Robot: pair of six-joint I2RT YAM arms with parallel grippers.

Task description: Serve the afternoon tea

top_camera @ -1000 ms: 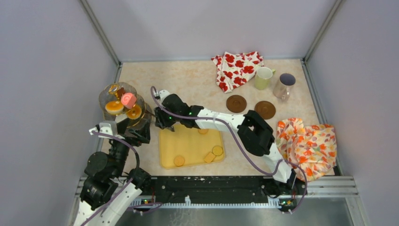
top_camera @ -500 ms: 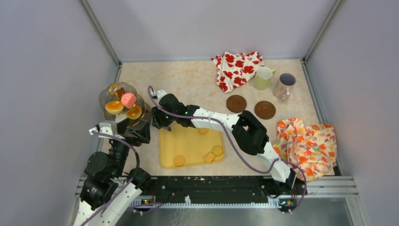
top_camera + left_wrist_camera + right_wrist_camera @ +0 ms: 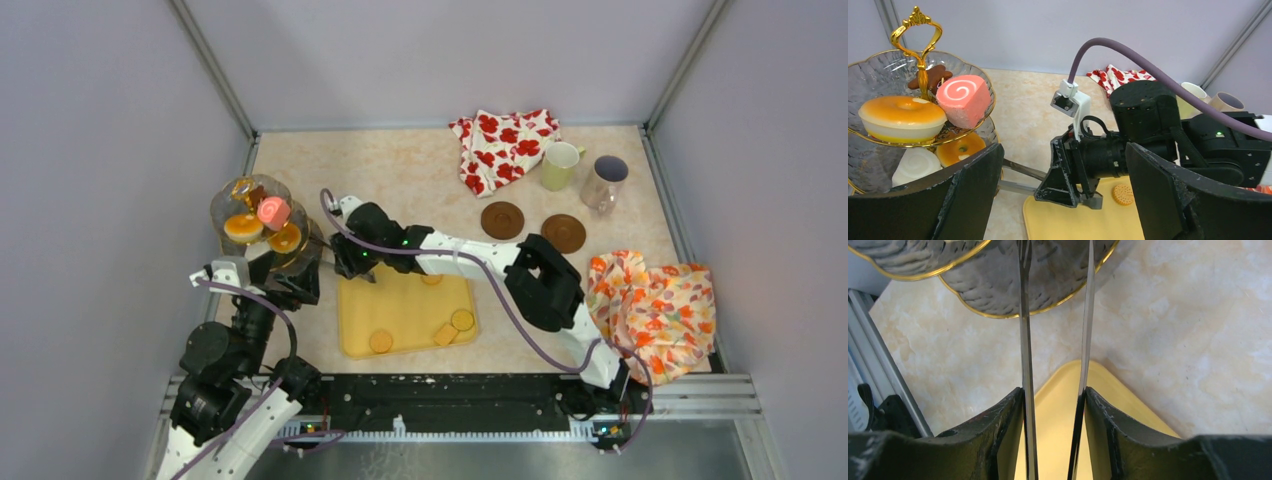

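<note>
While right gripper (image 3: 1053, 410) jaws clamp the tongs (image 3: 1024, 340) mid-frame and left gripper (image 3: 1063, 172) jaws hang released, keep tips level, clearing the stand (image 3: 993, 292) rim at upper left.

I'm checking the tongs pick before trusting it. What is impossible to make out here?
- Tips of the tongs: right wrist view, cut off by the top edge; left wrist view, behind a finger of the left tool.
- Lower tier front of the stand: left wrist view, same finger.
- Whether the tongs hold anything: tips unseen.
</note>
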